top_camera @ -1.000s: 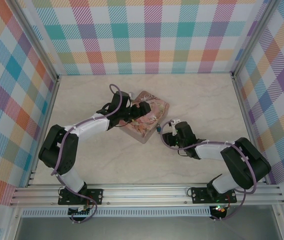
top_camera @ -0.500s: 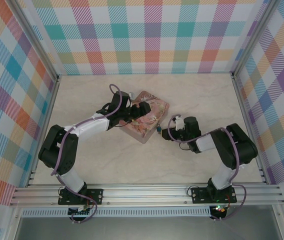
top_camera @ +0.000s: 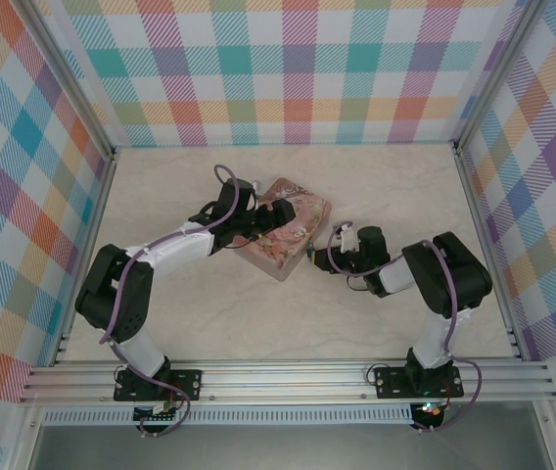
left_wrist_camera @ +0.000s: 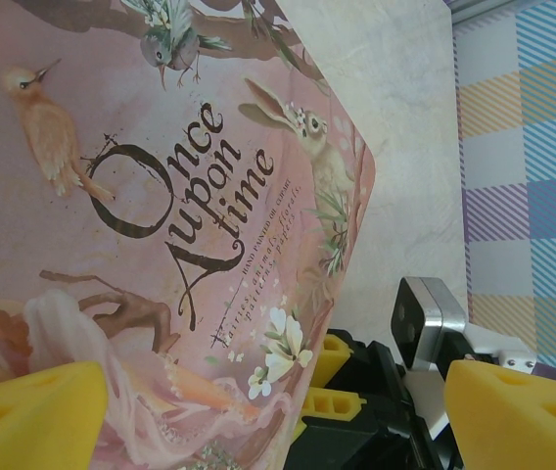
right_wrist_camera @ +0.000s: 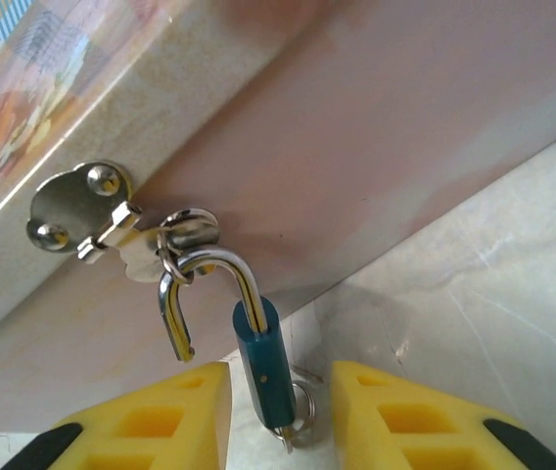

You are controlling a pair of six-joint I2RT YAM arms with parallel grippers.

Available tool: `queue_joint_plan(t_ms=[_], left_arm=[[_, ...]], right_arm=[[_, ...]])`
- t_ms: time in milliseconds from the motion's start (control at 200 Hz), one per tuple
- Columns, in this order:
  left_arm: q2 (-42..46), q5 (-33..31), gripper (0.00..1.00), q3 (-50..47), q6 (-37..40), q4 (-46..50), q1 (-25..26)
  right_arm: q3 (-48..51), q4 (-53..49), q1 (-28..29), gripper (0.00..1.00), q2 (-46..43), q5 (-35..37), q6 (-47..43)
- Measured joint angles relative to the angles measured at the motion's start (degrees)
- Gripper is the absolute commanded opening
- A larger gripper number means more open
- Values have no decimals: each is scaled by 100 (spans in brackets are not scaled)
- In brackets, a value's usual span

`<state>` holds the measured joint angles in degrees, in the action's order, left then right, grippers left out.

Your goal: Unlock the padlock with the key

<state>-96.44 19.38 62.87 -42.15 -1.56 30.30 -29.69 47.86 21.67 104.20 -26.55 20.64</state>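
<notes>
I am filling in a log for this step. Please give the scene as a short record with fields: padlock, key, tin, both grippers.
padlock: hangs by its shackle from the tin's hasp; one shackle leg is out of the body
key: at the padlock's bottom end, mostly hidden
tin: pink, lid closed, on the table
right gripper: open, one finger on each side of the padlock body
left gripper: open wide over the tin lid

Surface [top_camera: 386,186]: pale beige marble pattern, evenly lit.
Walls [top_camera: 298,69]: pastel plaid panels at 9, 12 and 3 o'clock.
Posts [top_camera: 68,78]: aluminium uprights in the corners at 10 and 2 o'clock.
Rail [top_camera: 288,377]: slotted aluminium bar along the 6 o'clock edge.
Light: soft, with faint shadows.
</notes>
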Motion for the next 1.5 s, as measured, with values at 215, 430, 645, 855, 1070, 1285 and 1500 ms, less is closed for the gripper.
queue_joint_plan(t_ms=[215,430,645,855,1070,1285,1500], left_arm=[[0,2,89,0,0,0,0],[0,2,89,0,-2,-2,0],[98,4,89,-2,2,4,17],[393,2,89,2,107,13,162],[367,0,89,26,55,-22,463],[42,-26,89,-55,-114,-177,562],[17,-85,89,-278,-190,-487,605]], right_arm=[[-15,-33,4,17,46,-74,85],[-44,-24,4,10,66,-101,118],[-44,13,7,3,61,-24,160],[-48,-146,15,2,-85,225,404],[-120,-431,15,2,-208,409,741],[-157,-645,15,2,-330,599,1056],[-273,-1019,31,2,-474,815,1226]])
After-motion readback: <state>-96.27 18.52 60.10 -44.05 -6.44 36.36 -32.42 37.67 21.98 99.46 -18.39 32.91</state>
